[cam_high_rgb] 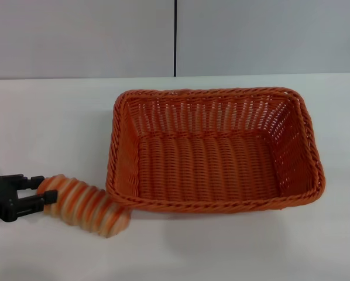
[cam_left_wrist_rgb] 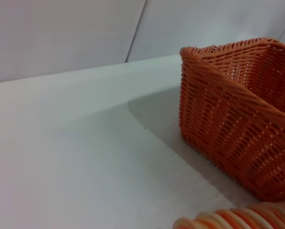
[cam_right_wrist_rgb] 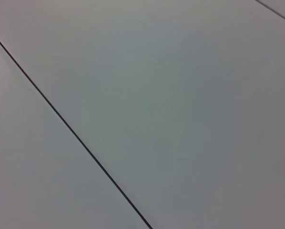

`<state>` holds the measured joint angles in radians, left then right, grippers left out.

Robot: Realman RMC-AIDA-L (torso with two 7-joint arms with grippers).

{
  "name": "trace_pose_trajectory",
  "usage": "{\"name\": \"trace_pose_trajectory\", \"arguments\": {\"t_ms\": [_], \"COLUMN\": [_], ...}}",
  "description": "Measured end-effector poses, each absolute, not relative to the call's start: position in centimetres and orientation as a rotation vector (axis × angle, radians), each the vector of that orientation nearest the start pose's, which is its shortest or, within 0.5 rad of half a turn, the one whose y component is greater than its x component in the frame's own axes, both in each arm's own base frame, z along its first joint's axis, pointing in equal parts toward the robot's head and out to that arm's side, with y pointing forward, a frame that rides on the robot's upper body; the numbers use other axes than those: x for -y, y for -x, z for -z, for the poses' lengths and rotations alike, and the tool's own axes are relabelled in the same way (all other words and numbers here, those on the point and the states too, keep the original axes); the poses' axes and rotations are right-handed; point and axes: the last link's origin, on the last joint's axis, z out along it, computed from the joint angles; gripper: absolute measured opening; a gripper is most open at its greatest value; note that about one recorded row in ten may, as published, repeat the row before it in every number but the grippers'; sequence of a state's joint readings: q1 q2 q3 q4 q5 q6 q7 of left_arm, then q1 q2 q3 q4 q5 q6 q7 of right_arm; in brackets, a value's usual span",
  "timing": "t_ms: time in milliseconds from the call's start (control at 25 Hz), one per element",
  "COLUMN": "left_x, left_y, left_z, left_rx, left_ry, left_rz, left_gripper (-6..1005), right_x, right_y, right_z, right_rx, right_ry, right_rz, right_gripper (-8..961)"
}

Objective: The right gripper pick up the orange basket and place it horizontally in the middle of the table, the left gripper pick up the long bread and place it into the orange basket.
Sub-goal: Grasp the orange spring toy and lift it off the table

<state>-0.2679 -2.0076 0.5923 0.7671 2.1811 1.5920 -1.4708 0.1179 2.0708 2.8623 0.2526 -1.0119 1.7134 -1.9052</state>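
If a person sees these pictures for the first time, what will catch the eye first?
The orange basket dominates, standing empty in the middle of the white table. At its near left corner the left gripper is closing on one end of the striped long bread, outside the basket. The right gripper is out of sight.

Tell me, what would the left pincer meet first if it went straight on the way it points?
Probably the orange basket: the left pincer, closing on the long bread, points toward its near-left corner, where the bread's far end already lies close.

The orange basket is showing rough woven wicker with a braided rim. The long bread is looking ridged and matt, and the table is lying smooth and white.
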Motion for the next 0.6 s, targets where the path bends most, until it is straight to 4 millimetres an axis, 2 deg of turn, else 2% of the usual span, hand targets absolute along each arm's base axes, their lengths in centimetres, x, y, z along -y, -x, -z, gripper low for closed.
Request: {"name": "trace_pose_trajectory", "arguments": {"t_ms": [80,280,600], "left_x": [-25.03,-24.95,-24.97], "left_y": [36.73,36.72,36.67], "left_z": [-4.89,-4.81,-4.79], "left_rx": [0.987,0.981,0.979], "left_ry": [2.562,2.564,2.57], "left_rz": [0.381,0.383,0.382], "left_gripper": [541,474,420], "right_x": [-19.48,-19.33,-19.31], "right_y": [-38.95,-39.06,-39.09], "right_z": [-11.15,-11.16,-11.15], "right_rx": [-0.787,-0.79,-0.791], "right_ry": [1.132,1.126,1.125], "right_rz": [-1.465,-1.461,-1.46], "right_gripper": [423,423,423]}}
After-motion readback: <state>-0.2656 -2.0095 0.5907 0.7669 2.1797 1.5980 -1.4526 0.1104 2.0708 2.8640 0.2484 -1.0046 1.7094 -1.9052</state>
